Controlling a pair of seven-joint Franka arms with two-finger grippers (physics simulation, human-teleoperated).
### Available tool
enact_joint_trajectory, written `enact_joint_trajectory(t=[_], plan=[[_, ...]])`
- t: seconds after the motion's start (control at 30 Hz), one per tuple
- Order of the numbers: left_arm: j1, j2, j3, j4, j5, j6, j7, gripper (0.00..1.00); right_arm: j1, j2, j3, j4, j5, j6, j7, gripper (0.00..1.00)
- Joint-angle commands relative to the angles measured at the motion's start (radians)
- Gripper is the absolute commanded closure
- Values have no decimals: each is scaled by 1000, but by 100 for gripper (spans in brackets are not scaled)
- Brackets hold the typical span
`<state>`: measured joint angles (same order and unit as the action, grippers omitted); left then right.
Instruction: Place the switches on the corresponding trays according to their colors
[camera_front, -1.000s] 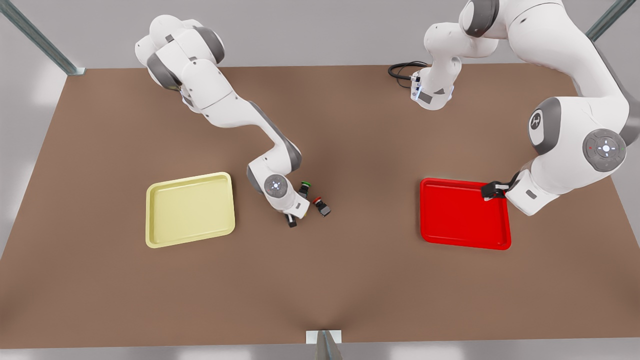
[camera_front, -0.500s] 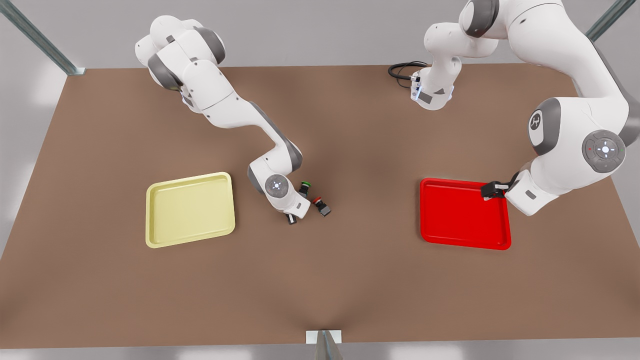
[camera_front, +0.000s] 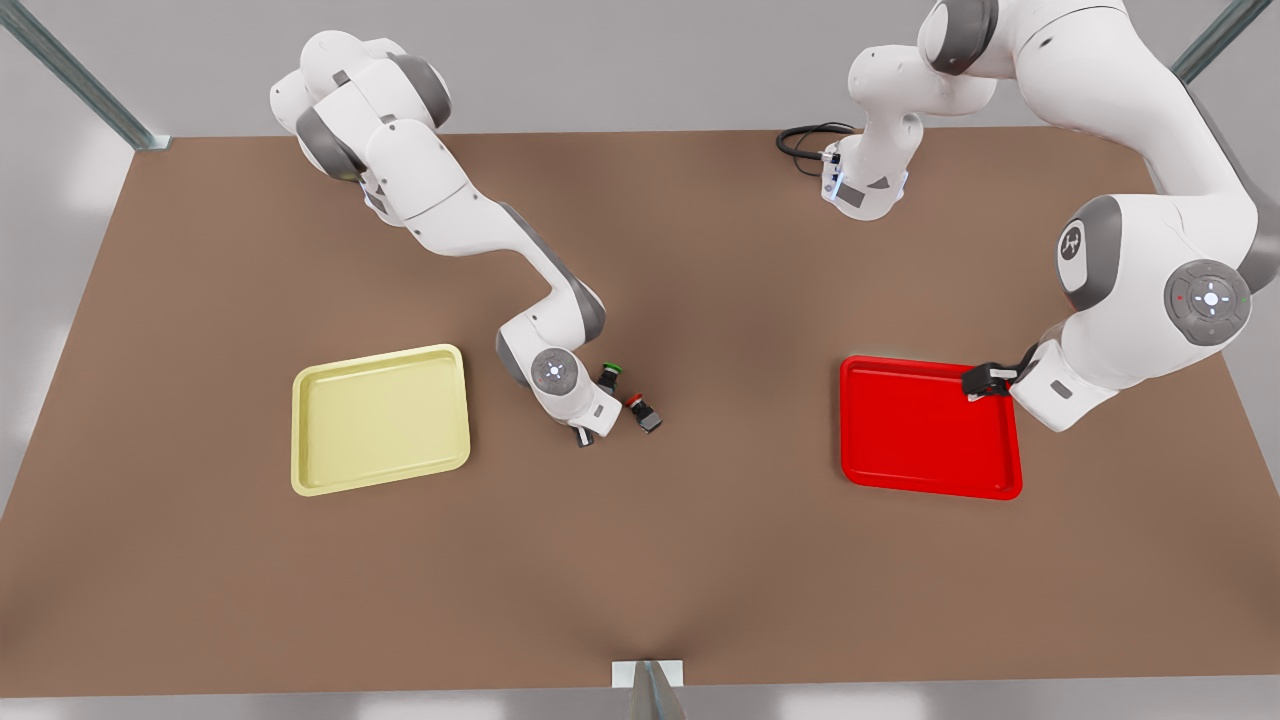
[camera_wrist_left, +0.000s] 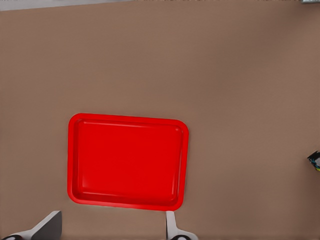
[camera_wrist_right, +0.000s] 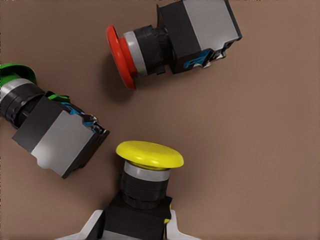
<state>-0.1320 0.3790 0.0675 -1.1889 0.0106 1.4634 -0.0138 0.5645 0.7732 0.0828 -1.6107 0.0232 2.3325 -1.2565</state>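
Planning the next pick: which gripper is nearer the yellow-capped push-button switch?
Right. The right gripper has its fingers around the yellow-capped push-button switch's dark body; the left gripper hangs over the bright red plastic tray.

On the brown table the yellow tray lies at nine o'clock and the red tray at three o'clock, well apart. Between them, nearer the yellow tray, sit the green switch and the red switch, close together. The right gripper is down at seven o'clock of them, just beside. The left gripper hangs over the red tray's one o'clock corner. A black cable coils at the table's twelve o'clock edge.
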Motion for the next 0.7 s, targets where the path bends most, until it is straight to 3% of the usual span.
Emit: enact_joint_trajectory(t=[0.0, 0.5, 0.67], plan=[[0, 0, 0, 0, 0, 0, 0, 0, 0, 0, 0, 0, 0, -1, 0, 49], [0, 3, 2, 2, 0, 0, 2, 0, -31, -40, -3, -8, -2, -24, -32, 49], [0, 3, 2, 2, 0, 0, 0, 0, -209, -215, -8, -196, 0, -25, -241, 49]])
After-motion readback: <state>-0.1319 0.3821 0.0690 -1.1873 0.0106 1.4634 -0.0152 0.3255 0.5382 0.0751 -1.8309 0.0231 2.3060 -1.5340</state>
